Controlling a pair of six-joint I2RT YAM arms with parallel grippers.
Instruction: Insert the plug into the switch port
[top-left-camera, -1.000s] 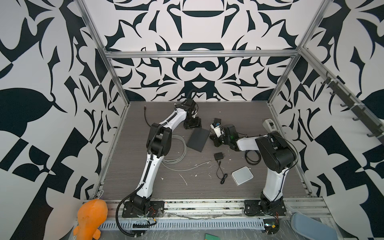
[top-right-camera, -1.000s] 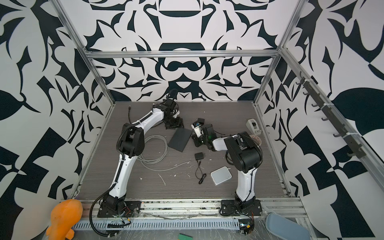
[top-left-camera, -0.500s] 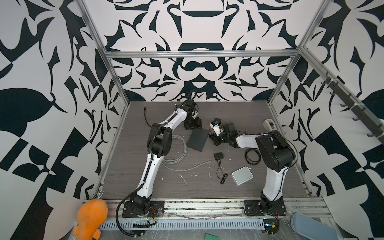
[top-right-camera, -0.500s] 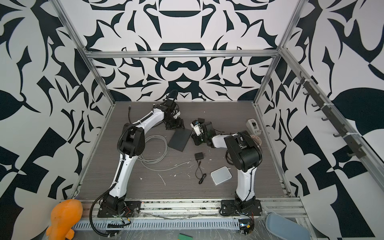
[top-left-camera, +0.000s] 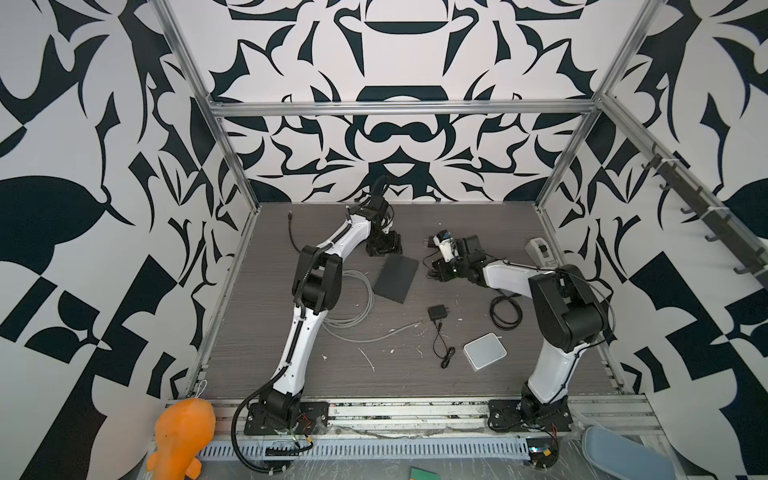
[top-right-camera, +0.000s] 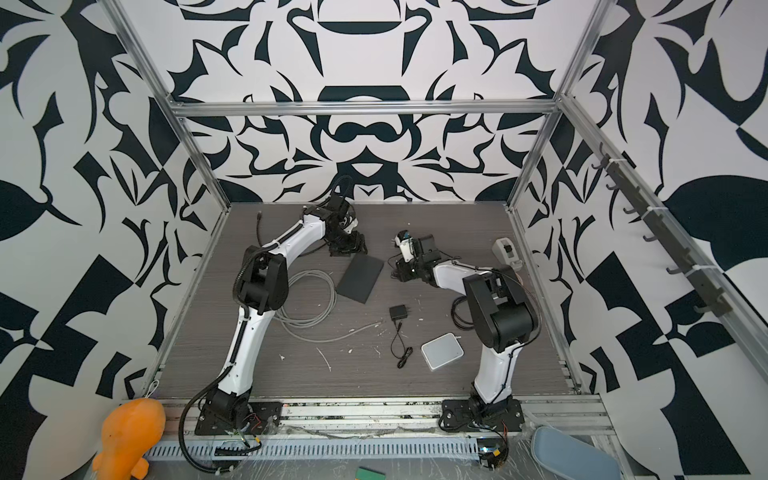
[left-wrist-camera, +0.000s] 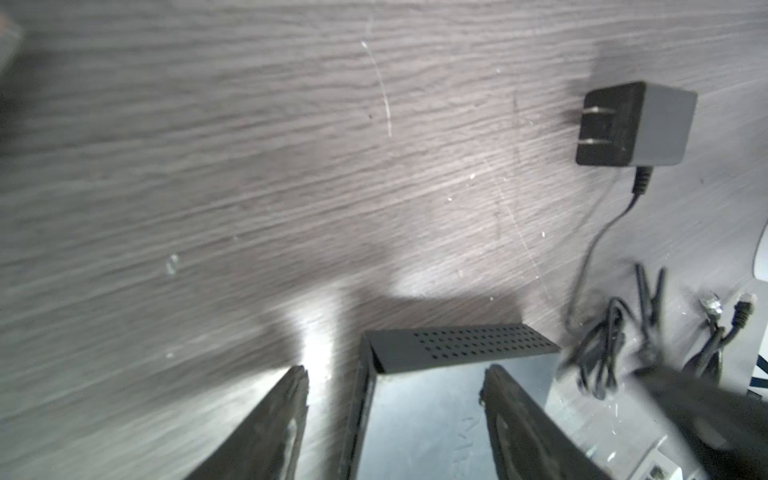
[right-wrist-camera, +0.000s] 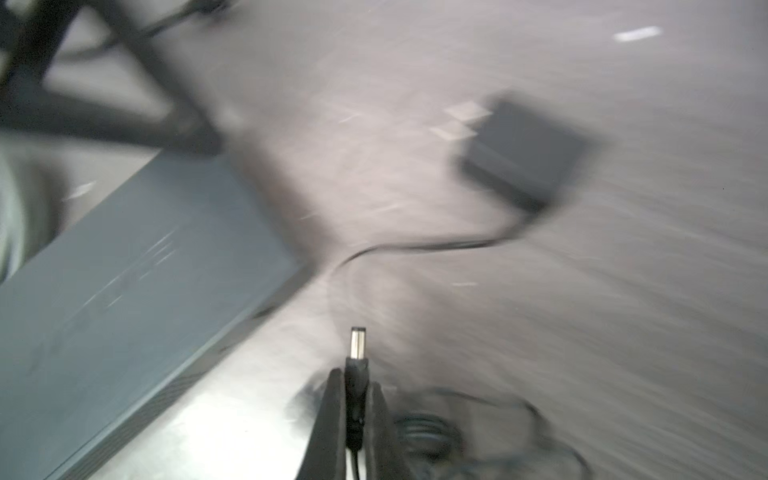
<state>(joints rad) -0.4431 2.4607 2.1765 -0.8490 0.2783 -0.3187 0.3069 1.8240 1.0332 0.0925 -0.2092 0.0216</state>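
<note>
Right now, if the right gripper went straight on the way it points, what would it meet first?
Probably the thin black cable on the table: the plug in the right gripper aims between the black box and the power adapter. Blur leaves depth unclear.

One black box (top-left-camera: 395, 278), one white box (top-left-camera: 485, 351), one adapter (top-left-camera: 437, 312), one plug (right-wrist-camera: 356, 345)

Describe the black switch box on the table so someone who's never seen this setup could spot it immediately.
Find the grey wood-grain table, then the left gripper toward its back. Right beside that gripper sits the switch box, a thin matte-black rectangle. It is much larger than the small black power adapter and, unlike the white rounded box, dark and sharp-cornered.
</note>
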